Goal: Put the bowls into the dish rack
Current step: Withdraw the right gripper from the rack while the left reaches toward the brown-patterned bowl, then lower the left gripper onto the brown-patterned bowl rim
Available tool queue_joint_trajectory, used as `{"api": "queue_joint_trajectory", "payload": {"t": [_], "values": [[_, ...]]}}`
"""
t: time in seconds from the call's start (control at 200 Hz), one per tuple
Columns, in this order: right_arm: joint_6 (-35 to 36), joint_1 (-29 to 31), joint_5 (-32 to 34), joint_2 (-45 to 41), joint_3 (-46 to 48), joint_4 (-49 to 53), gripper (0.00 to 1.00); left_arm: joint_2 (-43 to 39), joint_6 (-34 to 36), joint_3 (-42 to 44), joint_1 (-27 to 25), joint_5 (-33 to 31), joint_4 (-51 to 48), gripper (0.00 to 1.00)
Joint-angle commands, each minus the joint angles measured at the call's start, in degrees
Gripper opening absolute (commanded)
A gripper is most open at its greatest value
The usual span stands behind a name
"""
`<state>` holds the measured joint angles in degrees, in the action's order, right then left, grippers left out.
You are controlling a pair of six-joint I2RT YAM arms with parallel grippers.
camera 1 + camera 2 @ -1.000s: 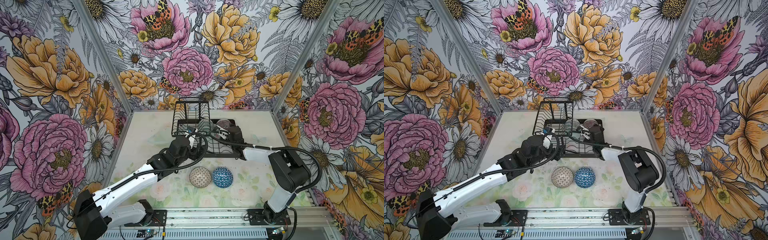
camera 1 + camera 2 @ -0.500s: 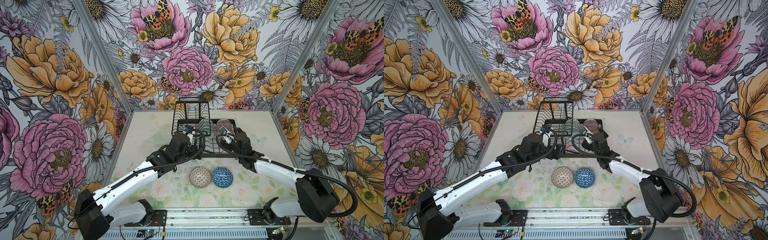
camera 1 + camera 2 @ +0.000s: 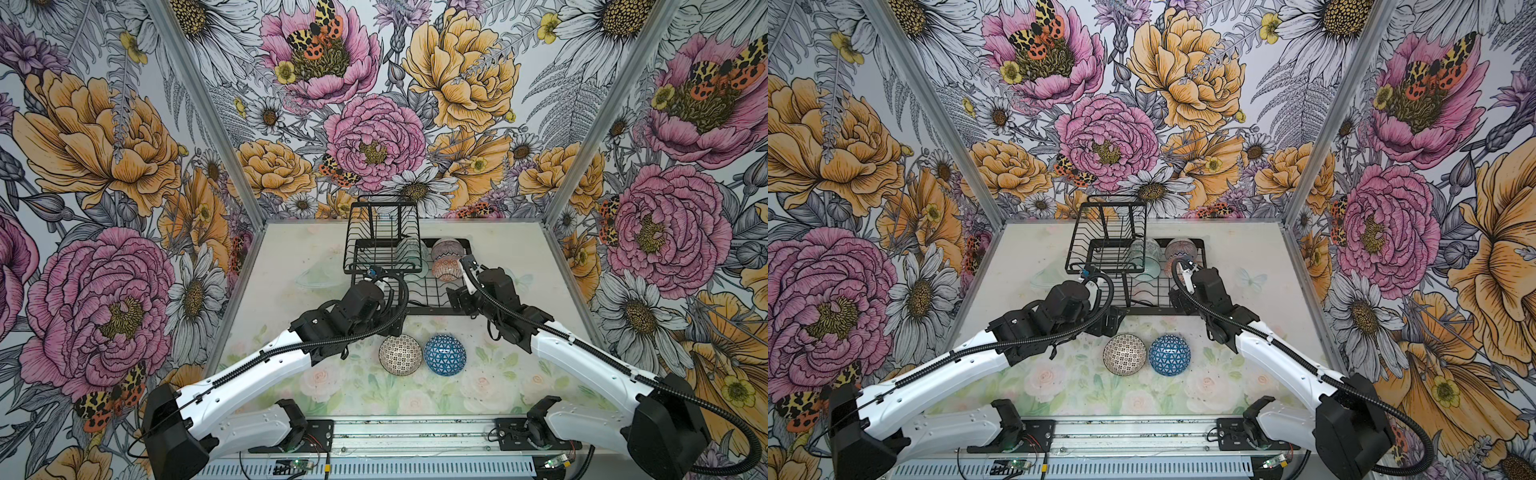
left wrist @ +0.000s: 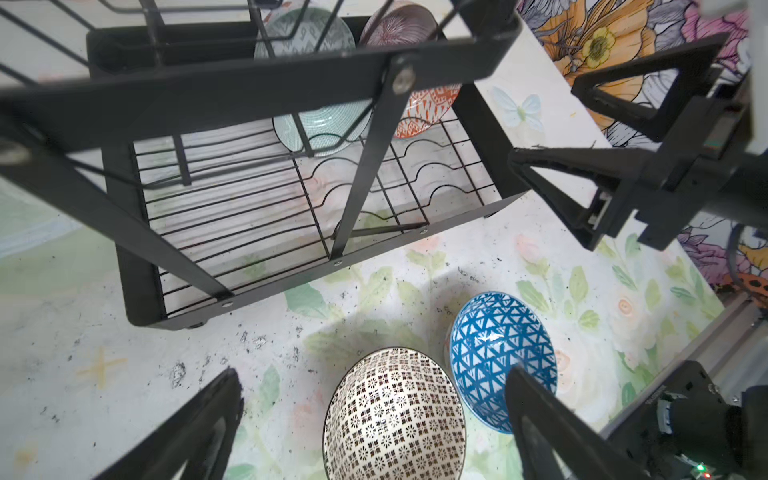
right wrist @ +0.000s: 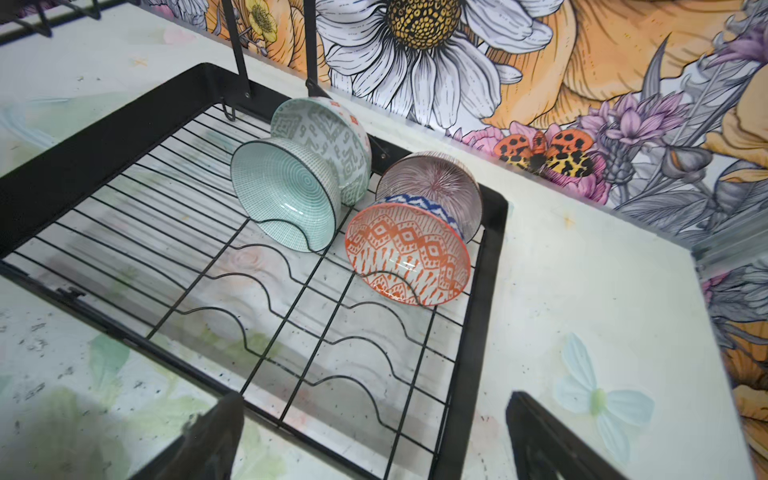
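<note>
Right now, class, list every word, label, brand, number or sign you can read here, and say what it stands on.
No text can be read in any view.
The black-white mosaic bowl and blue triangle bowl: patterns only, no writing.
The dish rack: no label.
Faint print on a black arm part, left wrist view: too small and blurred to read.

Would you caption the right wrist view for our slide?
Teal ringed, grey-green geometric, pink ribbed and orange ceramic bowls propped in the black wire dish rack; open right gripper empty.
</note>
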<state>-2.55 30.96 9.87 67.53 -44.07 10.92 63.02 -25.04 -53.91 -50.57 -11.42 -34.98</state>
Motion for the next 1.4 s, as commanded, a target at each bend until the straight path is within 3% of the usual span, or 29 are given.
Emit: {"api": "queue_joint_trajectory", "payload": {"t": [0.0,0.22,0.275,0.54,0.771,1.141,1.391], "values": [[-5.6,0.3,-6.5,0.8,-3.5,4.2,0.99,-1.5,-4.0,3.3,-0.9,-2.0,-3.1,0.99],[-4.8,0.2,-12.6,2.7,-6.6,6.0,0.99,1.0,-6.7,7.1,-1.1,-1.0,-2.7,0.99],[-3.1,0.1,-13.1,2.6,-7.7,6.9,0.99,2.3,-6.5,7.6,-1.2,1.7,-1.7,0.99],[-2.2,-1.4,-14.3,2.0,-9.4,8.0,0.99,6.6,-8.6,13.2,-1.0,7.3,9.0,0.99],[-0.2,-1.4,-13.1,1.6,-7.1,7.8,0.99,3.3,-8.0,17.8,-2.9,5.3,9.7,0.99],[-4.7,-1.1,-11.9,1.3,-3.8,7.8,1.0,-0.5,-12.1,24.0,-5.4,3.3,10.1,0.94],[-4.8,-1.1,-11.8,2.2,-3.2,7.7,0.99,0.8,-12.0,25.5,-4.2,5.5,18.2,0.87]]}}
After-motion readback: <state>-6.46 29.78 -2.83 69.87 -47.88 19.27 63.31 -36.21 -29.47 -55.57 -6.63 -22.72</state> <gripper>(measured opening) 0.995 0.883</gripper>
